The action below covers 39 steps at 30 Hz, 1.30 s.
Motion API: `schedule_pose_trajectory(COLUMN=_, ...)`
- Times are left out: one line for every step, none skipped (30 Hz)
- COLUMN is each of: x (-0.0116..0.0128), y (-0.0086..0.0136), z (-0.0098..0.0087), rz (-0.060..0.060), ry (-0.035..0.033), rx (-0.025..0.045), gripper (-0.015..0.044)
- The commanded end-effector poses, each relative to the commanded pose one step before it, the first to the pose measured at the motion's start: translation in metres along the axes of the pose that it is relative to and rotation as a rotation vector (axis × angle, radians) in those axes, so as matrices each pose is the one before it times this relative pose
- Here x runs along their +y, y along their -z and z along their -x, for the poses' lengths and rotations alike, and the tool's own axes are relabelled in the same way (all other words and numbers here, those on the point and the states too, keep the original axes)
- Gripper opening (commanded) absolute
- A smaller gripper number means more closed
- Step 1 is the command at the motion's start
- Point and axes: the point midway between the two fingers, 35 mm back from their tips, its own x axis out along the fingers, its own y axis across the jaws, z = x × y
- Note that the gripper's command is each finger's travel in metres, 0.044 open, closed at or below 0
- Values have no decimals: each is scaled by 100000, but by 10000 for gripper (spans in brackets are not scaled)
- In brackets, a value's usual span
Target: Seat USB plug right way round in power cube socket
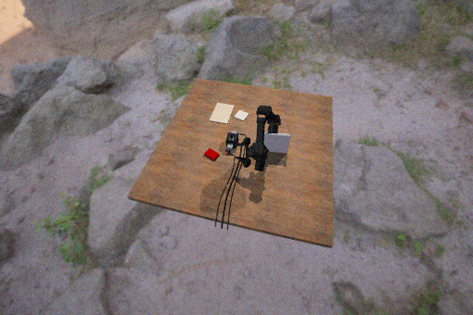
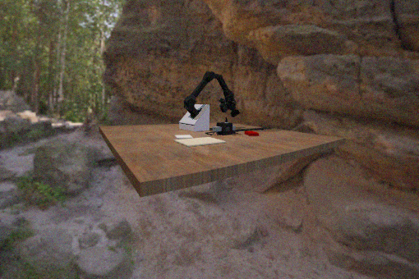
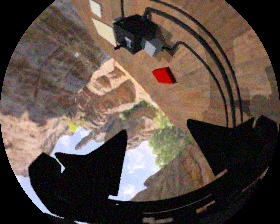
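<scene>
The black power cube (image 1: 233, 137) (image 2: 225, 128) (image 3: 131, 31) stands on the wooden table (image 1: 185, 178) (image 2: 160, 162). A small dark upright piece (image 2: 226, 120) shows on top of the cube; it may be the jammed USB plug, but which way round it sits and how deep is too small to tell. A grey block-like plug (image 1: 229, 148) (image 2: 215, 129) (image 3: 152, 47) sticks out from a side of the cube. My gripper (image 1: 243, 153) (image 3: 158, 127) is open, with nothing between its fingers. It hangs above the table beside the cube, clear of it.
A red block (image 1: 211, 154) (image 2: 251, 133) (image 3: 164, 75) lies near the cube. Black cables (image 1: 225, 196) (image 3: 231, 90) run from the cube to the table edge. A white wedge-shaped box (image 1: 278, 143) (image 2: 202, 123) stands by the arm. Cream (image 1: 222, 113) (image 2: 200, 142) and white (image 1: 241, 115) (image 2: 183, 136) flat pieces lie beyond the cube.
</scene>
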Motion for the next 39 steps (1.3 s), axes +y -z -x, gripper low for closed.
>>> schedule_pose_trajectory(x=44, y=-34, z=-55, rz=-1947, ry=263, rx=-541, gripper=426)
schedule_pose_trajectory(x=134, y=-100, z=-163, rz=-5842, ry=738, rx=-1645, gripper=440)
schedule_pose_trajectory(x=231, y=-153, z=-268, rz=-9742, ry=1052, rx=-2810, gripper=440)
schedule_pose_trajectory(x=291, y=-153, z=-315, rz=-11701, ry=963, rx=-3460, gripper=440)
schedule_pose_trajectory(x=305, y=-114, z=-308, rz=-11711, ry=630, rx=-3524, gripper=440)
schedule_pose_trajectory(x=468, y=-167, z=-383, rz=-11608, ry=564, rx=-5271, gripper=440)
schedule_pose_trajectory(x=476, y=-108, z=-365, rz=-11679, ry=136, rx=-5299, gripper=440)
schedule_pose_trajectory(x=464, y=-37, z=-349, rz=-11718, ry=-309, rx=-5107, gripper=440)
schedule_pose_trajectory(x=413, y=53, z=-342, rz=-11775, ry=-739, rx=-4470, gripper=440)
schedule_pose_trajectory(x=341, y=140, z=-341, rz=-11770, ry=-1069, rx=-3632, gripper=440)
schedule_pose_trajectory(x=632, y=-570, z=-339, rz=-8772, ry=-2143, rx=-7001, gripper=440)
schedule_pose_trajectory(x=290, y=128, z=-318, rz=-11397, ry=-1597, rx=-3438, gripper=440)
schedule_pose_trajectory(x=172, y=291, z=-297, rz=-11671, ry=-1556, rx=-2454, gripper=440)
schedule_pose_trajectory(x=137, y=314, z=-292, rz=-11684, ry=-1774, rx=-2268, gripper=440)
schedule_pose_trajectory(x=100, y=333, z=-288, rz=-11696, ry=-1975, rx=-2073, gripper=440)
schedule_pose_trajectory(x=61, y=345, z=-282, rz=-11708, ry=-2153, rx=-1860, gripper=440)
schedule_pose_trajectory(x=21, y=355, z=-277, rz=-11723, ry=-2311, rx=-1632, gripper=440)
schedule_pose_trajectory(x=-20, y=360, z=-271, rz=-11736, ry=-2443, rx=-1392, gripper=440)
schedule_pose_trajectory(x=-63, y=360, z=-266, rz=-11749, ry=-2551, rx=-1142, gripper=440)
schedule_pose_trajectory(x=-105, y=355, z=-260, rz=-9983, ry=-2624, rx=-908, gripper=440)
schedule_pose_trajectory(x=-140, y=345, z=-253, rz=-7208, ry=-2657, rx=-731, gripper=440)
schedule_pose_trajectory(x=-90, y=181, z=-132, rz=-6362, ry=-1435, rx=-316, gripper=440)
schedule_pose_trajectory(x=-102, y=177, z=-131, rz=-6439, ry=-1448, rx=-241, gripper=440)
schedule_pose_trajectory(x=-115, y=174, z=-130, rz=-6365, ry=-1473, rx=-166, gripper=440)
schedule_pose_trajectory(x=-124, y=165, z=-126, rz=-6362, ry=-1449, rx=-88, gripper=440)
schedule_pose_trajectory(x=-239, y=283, z=-222, rz=-7145, ry=-2579, rx=-26, gripper=440)
schedule_pose_trajectory(x=-143, y=147, z=-118, rz=-6364, ry=-1404, rx=57, gripper=440)
schedule_pose_trajectory(x=-154, y=140, z=-117, rz=-6429, ry=-1404, rx=130, gripper=440)
schedule_pose_trajectory(x=-165, y=132, z=-116, rz=-6379, ry=-1404, rx=204, gripper=440)
schedule_pose_trajectory(x=-172, y=121, z=-113, rz=-6370, ry=-1370, rx=272, gripper=440)
schedule_pose_trajectory(x=-323, y=201, z=-199, rz=-7184, ry=-2420, rx=608, gripper=440)
schedule_pose_trajectory(x=-185, y=98, z=-105, rz=-6333, ry=-1295, rx=396, gripper=440)
schedule_pose_trajectory(x=-191, y=87, z=-102, rz=-6393, ry=-1262, rx=458, gripper=440)
schedule_pose_trajectory(x=-199, y=76, z=-101, rz=-6431, ry=-1246, rx=526, gripper=440)
schedule_pose_trajectory(x=-206, y=65, z=-99, rz=-6419, ry=-1217, rx=589, gripper=440)
schedule_pose_trajectory(x=-377, y=95, z=-174, rz=-7224, ry=-2117, rx=1159, gripper=440)
schedule_pose_trajectory(x=-209, y=38, z=-90, rz=-6337, ry=-1105, rx=679, gripper=440)
schedule_pose_trajectory(x=-210, y=25, z=-88, rz=-6411, ry=-1057, rx=726, gripper=440)
schedule_pose_trajectory(x=-215, y=13, z=-87, rz=-6353, ry=-1029, rx=787, gripper=440)
